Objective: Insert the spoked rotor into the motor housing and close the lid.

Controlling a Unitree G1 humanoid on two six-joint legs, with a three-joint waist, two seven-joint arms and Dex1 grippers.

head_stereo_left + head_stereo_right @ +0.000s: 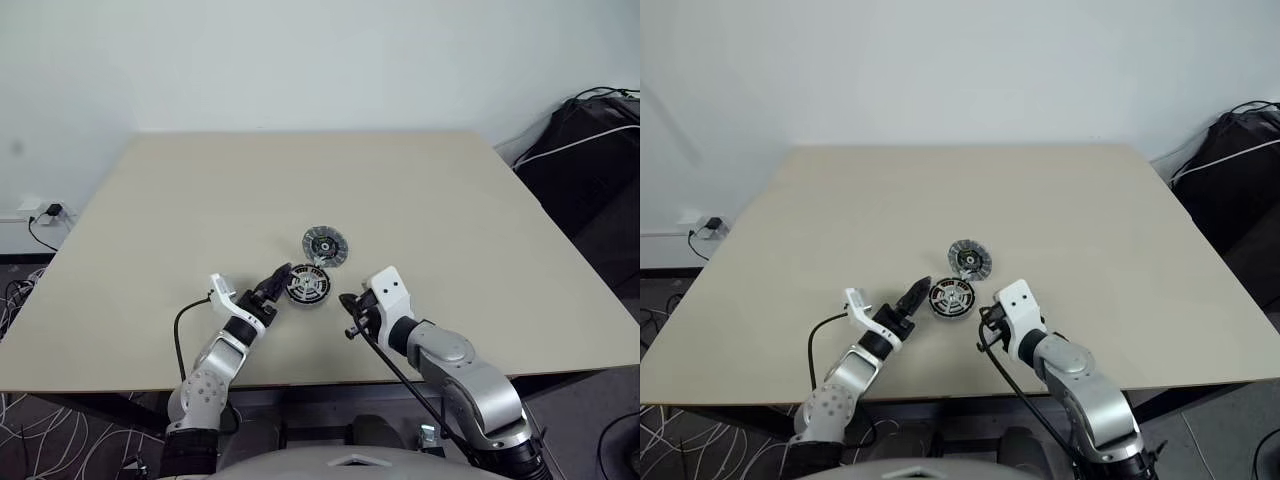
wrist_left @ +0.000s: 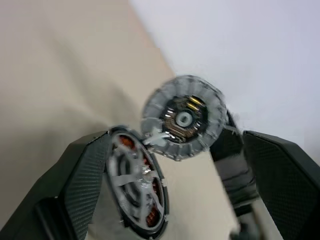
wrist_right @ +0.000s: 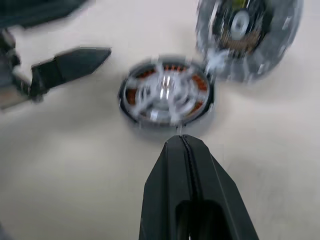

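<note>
A beige table [image 1: 150, 230] carries two round motor parts, both lying nearer its near edge than its far edge and roughly midway between its side edges.

Hidden or unclear: the right wrist view is blurred, so the fine ribbing of the lid [image 1: 325, 245] cannot be made out there. In the left wrist view one black finger [image 2: 82, 180] covers part of the motor housing's [image 1: 308, 284] rim. The right gripper's [image 1: 349, 315] fingertips are small and partly masked by its white body in the head views. A dark bag [image 1: 590, 150] beyond the table's far right corner is cut off by the frame edge.

Count: one motor housing, one spoked rotor [image 3: 165, 95], one lid, two grippers.

Container and contents: the motor housing, a dark round cup, holds the spoked rotor; silver spokes lie across the opening and copper-coloured windings show between them. The lid, a light-grey disc with a dark centre facing up, is tilted up off the table just beyond the housing toward the far edge, its rim touching or almost touching the housing; it is not on the housing.

Grippers: the left gripper [image 1: 281, 277] has its two fingers spread wide and grasps nothing; its tips lie at the housing's left side, and contact cannot be judged. The right gripper, fingers pressed together and empty, points at the housing from the near-right side, close but apart.
</note>
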